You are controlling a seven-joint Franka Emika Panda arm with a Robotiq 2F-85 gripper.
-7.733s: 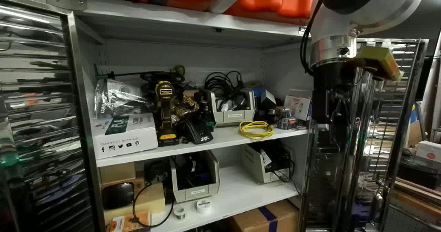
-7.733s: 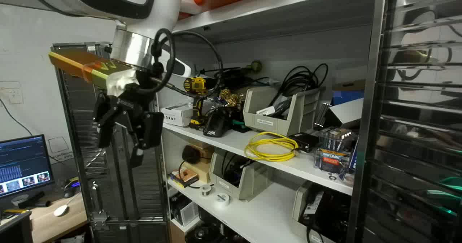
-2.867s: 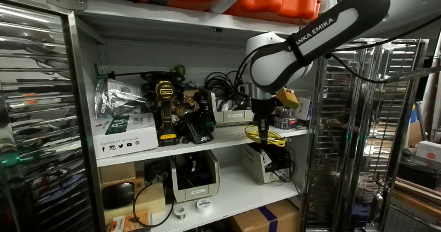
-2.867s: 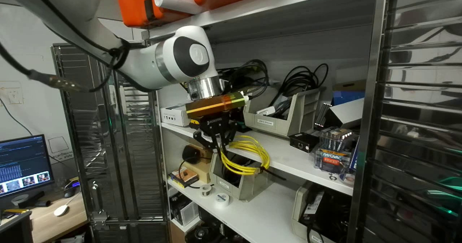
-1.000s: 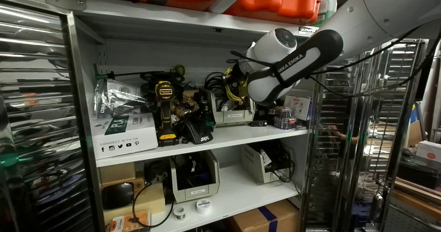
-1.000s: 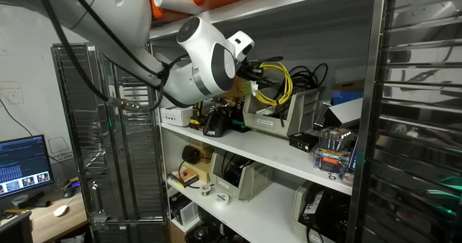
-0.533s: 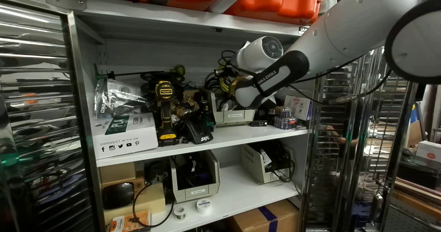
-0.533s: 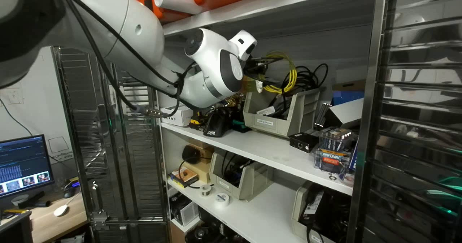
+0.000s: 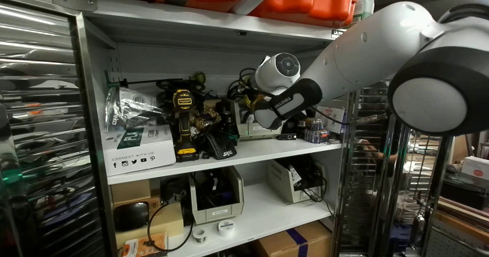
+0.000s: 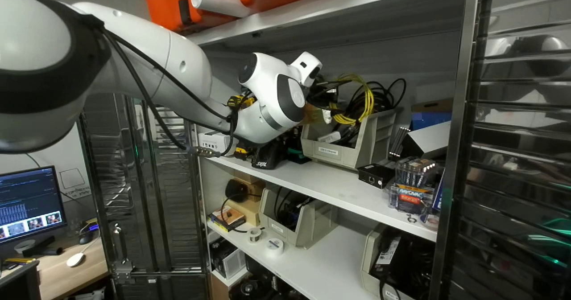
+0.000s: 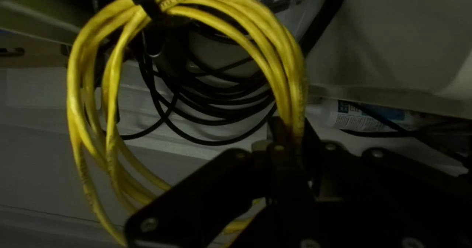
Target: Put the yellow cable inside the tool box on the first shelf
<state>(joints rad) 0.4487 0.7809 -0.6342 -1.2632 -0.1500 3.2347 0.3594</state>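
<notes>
Bright yellow and coiled, the yellow cable (image 11: 285,71) fills much of the wrist view. My gripper (image 11: 293,132) is shut on one side of the loop, its strands pinched between the dark fingers. In an exterior view the coil (image 10: 368,101) hangs upright above the pale grey tool box (image 10: 332,153), close to its right wall; whether it touches cannot be told. Black cables lie in that box, which stands on the first shelf (image 10: 321,179). In an exterior view the arm hides most of the gripper and part of the tool box (image 9: 246,132).
A yellow-black drill (image 9: 184,123) and a white box (image 9: 139,150) stand left of the tool box. To its right are a small black device (image 10: 375,175) and battery packs (image 10: 410,193). The upper shelf (image 9: 214,20) lies above the arm; a metal door frame (image 10: 455,113) borders the rack.
The cable lay on the shelf earlier; my gripper took hold of it and lifted it over the tool box. In the last second gripper and coil have moved sideways over the box and slightly down.
</notes>
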